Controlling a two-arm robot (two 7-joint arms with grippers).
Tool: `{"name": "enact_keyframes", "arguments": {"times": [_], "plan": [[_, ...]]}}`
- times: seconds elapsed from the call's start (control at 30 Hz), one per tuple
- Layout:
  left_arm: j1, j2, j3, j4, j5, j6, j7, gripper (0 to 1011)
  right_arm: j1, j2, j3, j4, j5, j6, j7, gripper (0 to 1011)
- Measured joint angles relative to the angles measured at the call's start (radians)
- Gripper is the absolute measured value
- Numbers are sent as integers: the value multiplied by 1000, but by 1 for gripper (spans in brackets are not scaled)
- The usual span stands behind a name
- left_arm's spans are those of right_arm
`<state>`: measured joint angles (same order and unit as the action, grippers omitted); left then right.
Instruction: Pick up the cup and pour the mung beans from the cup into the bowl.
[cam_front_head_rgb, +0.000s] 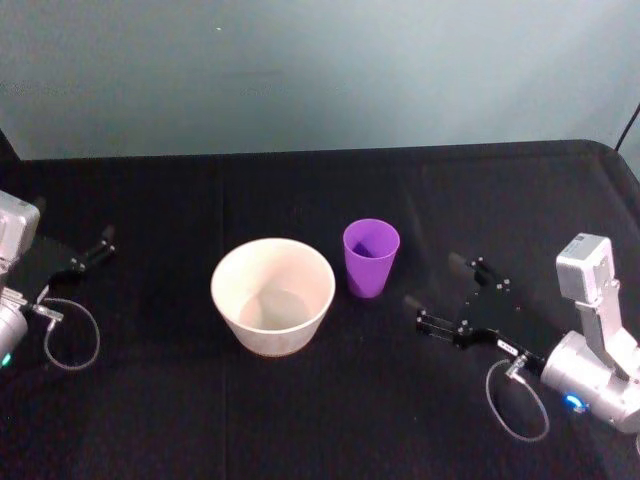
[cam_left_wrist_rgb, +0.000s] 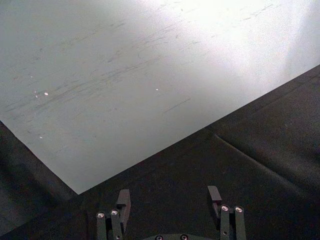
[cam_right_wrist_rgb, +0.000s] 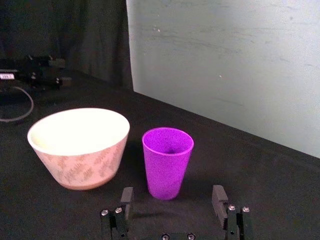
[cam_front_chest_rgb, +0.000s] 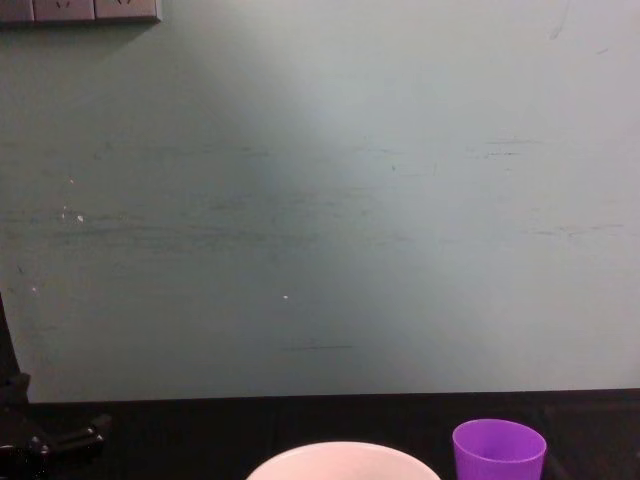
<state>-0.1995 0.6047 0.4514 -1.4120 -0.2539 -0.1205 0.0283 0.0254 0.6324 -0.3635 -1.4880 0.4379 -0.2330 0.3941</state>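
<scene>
The purple cup (cam_front_head_rgb: 371, 257) stands upright on the black table, just right of the wide pinkish-white bowl (cam_front_head_rgb: 272, 296). The right wrist view shows the cup (cam_right_wrist_rgb: 167, 162) beside the bowl (cam_right_wrist_rgb: 79, 146), a short way ahead of my open right gripper (cam_right_wrist_rgb: 172, 200). From the head view, my right gripper (cam_front_head_rgb: 435, 285) sits to the right of the cup, apart from it, fingers spread and empty. My left gripper (cam_front_head_rgb: 90, 252) rests open at the table's far left. The mung beans are hidden inside the cup. From the chest, the cup (cam_front_chest_rgb: 498, 449) and the bowl rim (cam_front_chest_rgb: 340, 461) show low down.
A black cloth covers the table (cam_front_head_rgb: 320, 400), which ends at a pale green wall (cam_front_head_rgb: 320, 70) behind. Loose cables loop beside each arm (cam_front_head_rgb: 70, 335). Bare cloth lies in front of the bowl and between cup and right gripper.
</scene>
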Motion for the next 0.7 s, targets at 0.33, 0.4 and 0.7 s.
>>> {"name": "enact_keyframes", "arguments": {"times": [0.33, 0.4, 0.7], "plan": [[0, 0, 0, 0, 0, 0, 0, 1000, 29, -42, -4, 8, -29, 38, 7, 1003], [0, 0, 0, 0, 0, 0, 0, 1000, 34, -51, -4, 9, -38, 48, 3, 1003], [0, 0, 0, 0, 0, 0, 0, 1000, 59, -90, -2, 28, -47, 79, 7, 1003]]}}
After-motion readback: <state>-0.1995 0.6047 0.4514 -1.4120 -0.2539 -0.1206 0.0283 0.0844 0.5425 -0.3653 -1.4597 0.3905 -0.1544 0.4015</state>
